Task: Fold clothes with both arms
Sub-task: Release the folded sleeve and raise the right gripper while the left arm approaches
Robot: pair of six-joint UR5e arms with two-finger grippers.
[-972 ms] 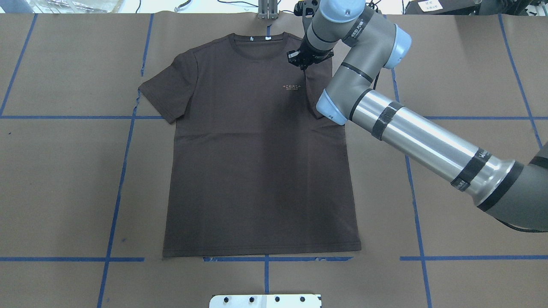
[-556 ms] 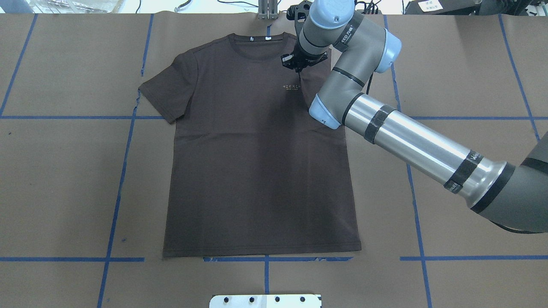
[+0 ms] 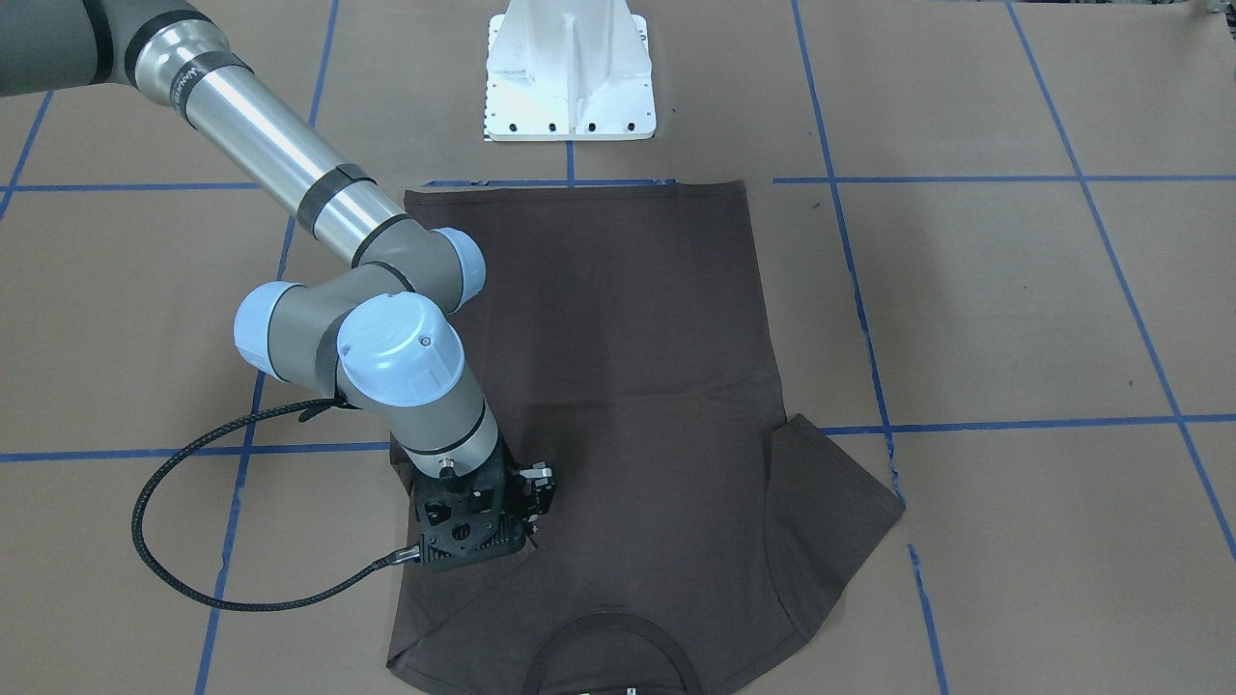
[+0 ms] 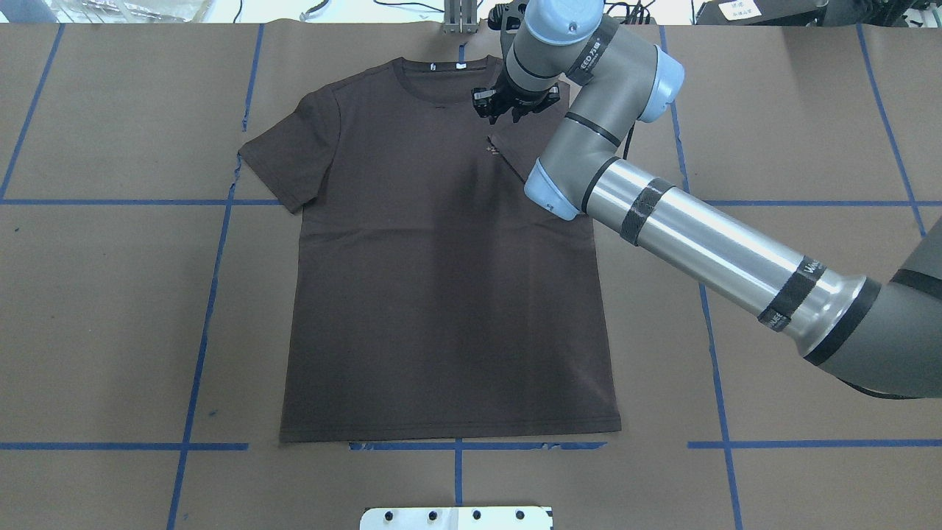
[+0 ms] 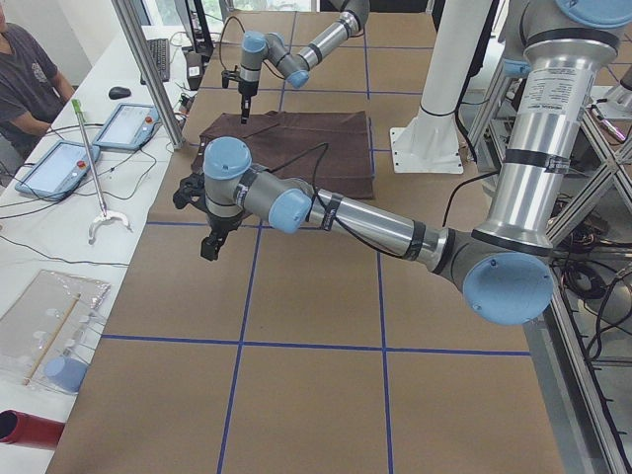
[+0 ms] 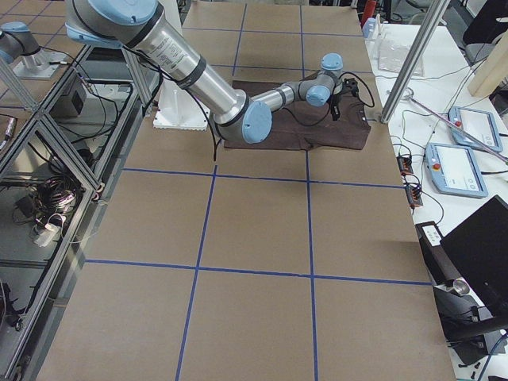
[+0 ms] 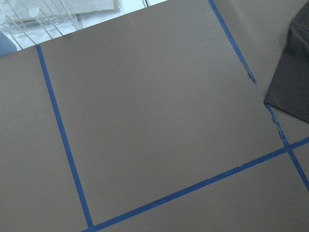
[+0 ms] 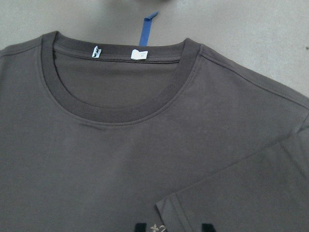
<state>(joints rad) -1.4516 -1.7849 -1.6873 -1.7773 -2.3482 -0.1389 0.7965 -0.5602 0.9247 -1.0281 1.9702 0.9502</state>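
Where the brown-paper bench [image 4: 110,294] is crossed by blue tape lines [image 4: 213,258], we see the dark brown T-shirt [image 4: 441,294] lying flat and face up, its hem toward the robot and its ribbed collar [image 8: 120,108] at the far edge. Two small white neck tags [image 8: 139,54] show inside the collar. One sleeve [image 4: 287,158] lies spread out on the paper; the other sleeve [image 8: 241,193] is folded in over the chest, and its hem corner covers part of the pale lettering.

The right end effector [image 4: 504,112] hangs over the chest just below the collar. In the right wrist view its black fingertips [image 8: 207,227] stand apart, with the sleeve corner lying flat below them (we see nothing pinched between them).

The left end effector [image 5: 210,245] hangs over bare paper beside the shirt, clear of the cloth. It shows only in the exterior left view, so we cannot tell whether it is wide or narrow. Its wrist camera catches only an edge of the shirt.
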